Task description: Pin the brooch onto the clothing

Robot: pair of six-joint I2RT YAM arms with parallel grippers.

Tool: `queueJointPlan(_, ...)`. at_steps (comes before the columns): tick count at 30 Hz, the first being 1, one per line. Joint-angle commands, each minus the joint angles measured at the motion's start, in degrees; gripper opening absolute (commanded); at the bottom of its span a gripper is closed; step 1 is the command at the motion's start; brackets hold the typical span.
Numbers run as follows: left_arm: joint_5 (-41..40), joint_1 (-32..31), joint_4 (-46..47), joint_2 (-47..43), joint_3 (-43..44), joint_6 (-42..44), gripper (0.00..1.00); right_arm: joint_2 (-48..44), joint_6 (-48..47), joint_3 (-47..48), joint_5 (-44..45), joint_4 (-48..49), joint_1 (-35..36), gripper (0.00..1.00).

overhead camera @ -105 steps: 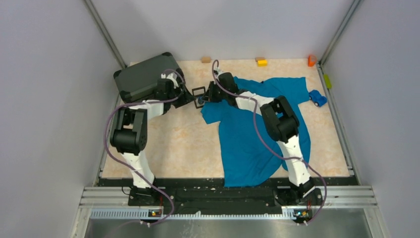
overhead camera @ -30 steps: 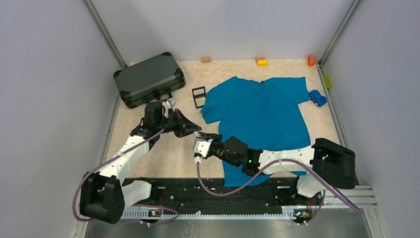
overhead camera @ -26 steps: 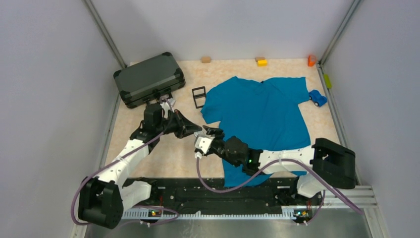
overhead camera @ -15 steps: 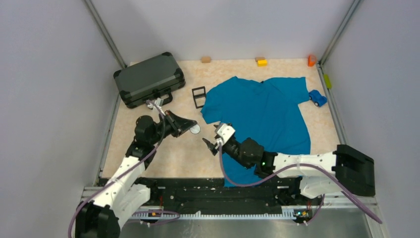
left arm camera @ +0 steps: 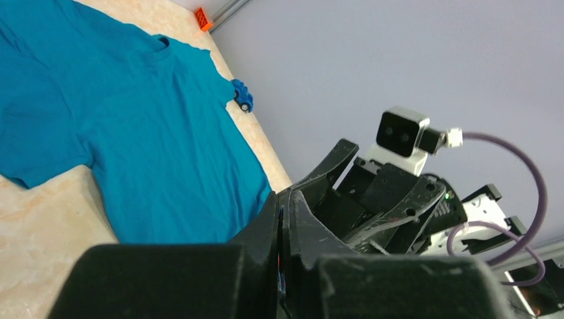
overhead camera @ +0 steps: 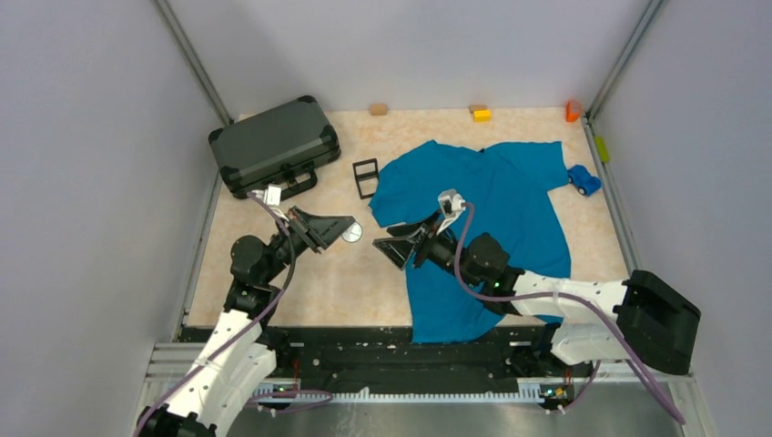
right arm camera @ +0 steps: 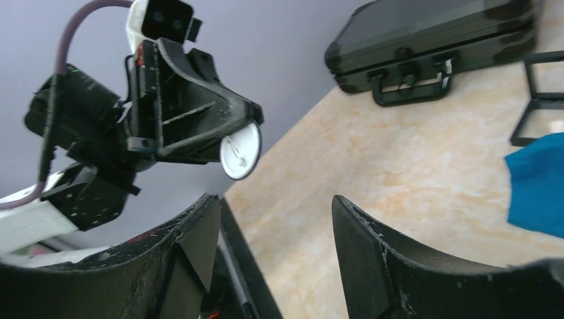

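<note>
The right claw (overhead camera: 393, 251) had shifted toward 1 o'clock, released (empty); at its 9 o'clock the left claw (overhead camera: 348, 228) clenched the brooch (overhead camera: 353, 234).

The left arm rises from its base with the elbow bent and the wrist aimed at the other gripper. The left gripper (overhead camera: 347, 228) is closed, its fingertips pinching the brooch (overhead camera: 354, 234). The right arm is raised high with its elbow sharply bent. The right gripper (overhead camera: 393, 248) faces the left one just beside it, apart, fingers (right arm camera: 372, 246) spread with nothing between them.
</note>
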Motion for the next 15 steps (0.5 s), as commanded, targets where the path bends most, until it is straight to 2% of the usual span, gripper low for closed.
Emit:
queueJointPlan(1,4.87,-0.22,-0.03,0.14,2.51,4.31,0.00,1.13,8.00,5.18,-14.74,1.86,-3.69,0.61)
queueJointPlan(7,8.87,-0.22,0.46,1.40,3.89,5.17,0.00,4.53,7.96,9.29,-25.90,-0.51,-5.85,0.51)
queueJointPlan(15,13.04,-0.22,2.38,2.61,4.62,4.80,0.00,7.44,8.32,11.04,-28.42,0.18,-6.00,0.41)
